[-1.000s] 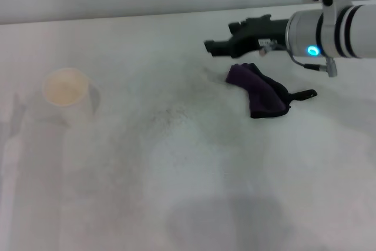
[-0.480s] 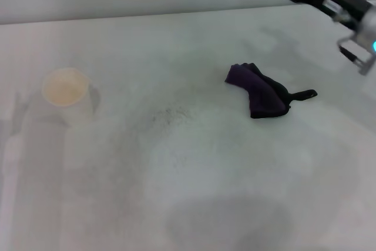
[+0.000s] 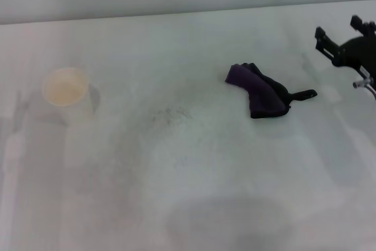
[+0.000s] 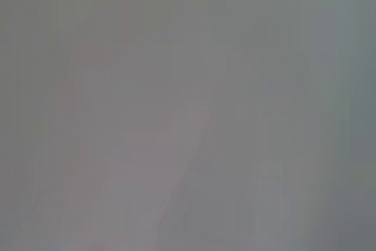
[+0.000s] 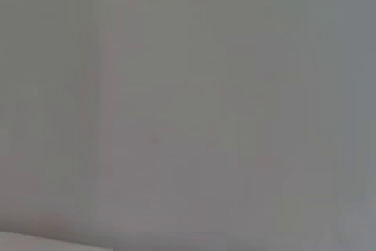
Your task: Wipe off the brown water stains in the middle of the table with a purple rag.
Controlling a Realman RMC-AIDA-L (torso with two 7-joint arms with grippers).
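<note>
The purple rag (image 3: 261, 93) lies crumpled on the white table (image 3: 194, 180), right of the middle, with a thin black strip sticking out toward the right. Nothing touches it. My right gripper (image 3: 338, 28) hovers at the far right edge of the head view, well clear of the rag, and its two black fingers stand apart with nothing between them. No brown water stains show; only a faint patch of dark specks (image 3: 168, 113) marks the table's middle. My left gripper is out of view. Both wrist views show only flat grey.
A white paper cup (image 3: 66, 91) stands upright on the left side of the table. The table's far edge runs along the top of the head view, against a pale wall.
My right arm has swung away from just above the rag, out to the right edge. The rag and the cup have not moved.
</note>
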